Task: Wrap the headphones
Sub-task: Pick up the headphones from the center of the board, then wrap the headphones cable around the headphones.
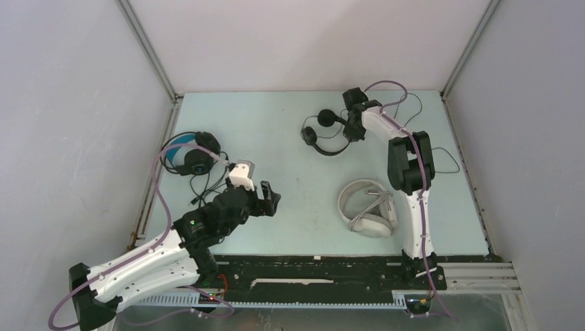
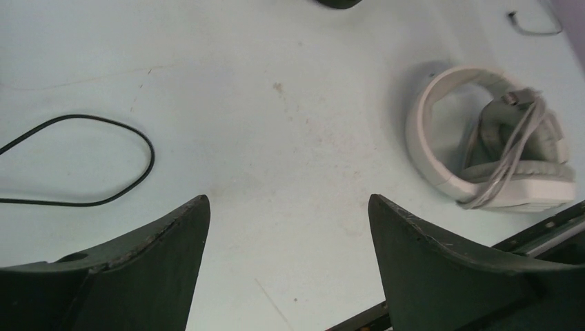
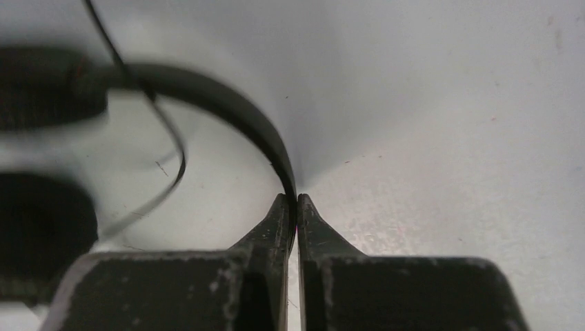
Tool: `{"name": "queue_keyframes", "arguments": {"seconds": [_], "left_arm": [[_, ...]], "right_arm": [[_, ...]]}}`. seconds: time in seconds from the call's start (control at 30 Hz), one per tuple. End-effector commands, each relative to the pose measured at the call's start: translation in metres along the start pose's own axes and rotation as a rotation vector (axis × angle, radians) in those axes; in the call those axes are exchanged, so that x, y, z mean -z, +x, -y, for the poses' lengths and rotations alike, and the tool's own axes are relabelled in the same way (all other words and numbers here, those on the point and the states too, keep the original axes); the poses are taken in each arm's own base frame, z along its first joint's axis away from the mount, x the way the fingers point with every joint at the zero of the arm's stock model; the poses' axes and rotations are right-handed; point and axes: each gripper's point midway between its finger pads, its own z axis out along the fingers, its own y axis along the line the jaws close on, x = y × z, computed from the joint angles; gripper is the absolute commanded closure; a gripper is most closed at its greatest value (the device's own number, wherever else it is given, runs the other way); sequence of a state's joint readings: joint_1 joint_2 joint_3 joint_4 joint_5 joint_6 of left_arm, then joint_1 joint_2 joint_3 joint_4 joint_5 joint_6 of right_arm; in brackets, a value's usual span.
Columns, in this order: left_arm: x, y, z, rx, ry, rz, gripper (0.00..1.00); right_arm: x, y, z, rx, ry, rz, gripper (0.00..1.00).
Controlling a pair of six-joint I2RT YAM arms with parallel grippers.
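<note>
We log thin black on-ear headset [image 1: 323, 118], beyond white over-ear headset [image 1: 374, 224]: right jaws pinch its headband [image 3: 234, 107]; left jaws gape, empty.

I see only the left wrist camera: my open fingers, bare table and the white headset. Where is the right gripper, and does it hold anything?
Observer: The right gripper is at the far side of the table, shut on the headband of the thin black headset.
Operator: Is there a third headset? I see none.
Observer: Yes. A bulky black headset with blue lining lies at the far left, outside your view. No gripper touches it.
Operator: How does the white headset lie relative to the right arm?
Observer: The white headset lies close beside the lower part of the right arm, on its left, near its base.
</note>
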State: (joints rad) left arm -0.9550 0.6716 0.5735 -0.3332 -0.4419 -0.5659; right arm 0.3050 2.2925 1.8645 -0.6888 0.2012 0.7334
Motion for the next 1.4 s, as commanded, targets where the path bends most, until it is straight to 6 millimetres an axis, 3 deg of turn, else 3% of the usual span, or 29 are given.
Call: {"name": "queue_keyframes", "arguments": {"seconds": [0.0,0.07,0.13,0.27,0.37,0.47,0.57,0.67,0.8,0.93,1.1,1.2,1.37], "left_arm": [[0.008,-0.034,0.006,-0.033,-0.017,0.030,0.14],[0.011,-0.057,0.007,-0.025,-0.027,0.046,0.15],[0.009,-0.078,0.007,0.004,-0.027,0.046,0.16],[0.005,-0.121,0.015,0.075,0.052,0.061,0.19],[0.005,-0.154,0.019,0.084,0.076,0.092,0.18],[0.001,-0.174,0.019,0.098,0.129,0.079,0.17],[0.002,-0.184,0.026,0.039,0.203,0.029,0.13],[0.011,-0.186,0.035,-0.081,0.266,0.010,0.07],[0.019,-0.178,0.040,-0.124,0.314,-0.017,0.00],[0.021,-0.166,0.041,-0.143,0.336,-0.065,0.01],[0.023,-0.190,0.042,-0.232,0.332,0.056,0.00],[0.013,-0.193,0.039,-0.244,0.304,-0.023,0.00],[0.005,-0.216,0.015,-0.168,0.145,0.009,0.01]], "right_arm": [[0.073,-0.065,0.000,0.164,0.000,0.175,1.00],[0.125,-0.087,0.005,0.229,0.003,0.243,1.00],[0.166,-0.097,0.014,0.283,0.037,0.302,1.00],[0.219,-0.106,0.019,0.461,0.129,0.476,1.00],[0.245,-0.101,-0.001,0.598,0.077,0.599,1.00],[0.275,-0.086,-0.030,0.672,-0.116,0.681,1.00],[0.306,-0.051,-0.069,0.824,-0.381,0.745,1.00],[0.311,-0.023,-0.080,0.918,-0.490,0.793,1.00],[0.327,-0.003,-0.094,0.949,-0.650,0.798,1.00],[0.340,0.009,-0.107,0.952,-0.739,0.804,1.00],[0.338,0.040,-0.110,1.060,-0.792,0.735,1.00],[0.336,0.052,-0.107,1.097,-0.823,0.705,1.00],[0.340,0.075,-0.093,1.200,-0.893,0.688,1.00]]}}
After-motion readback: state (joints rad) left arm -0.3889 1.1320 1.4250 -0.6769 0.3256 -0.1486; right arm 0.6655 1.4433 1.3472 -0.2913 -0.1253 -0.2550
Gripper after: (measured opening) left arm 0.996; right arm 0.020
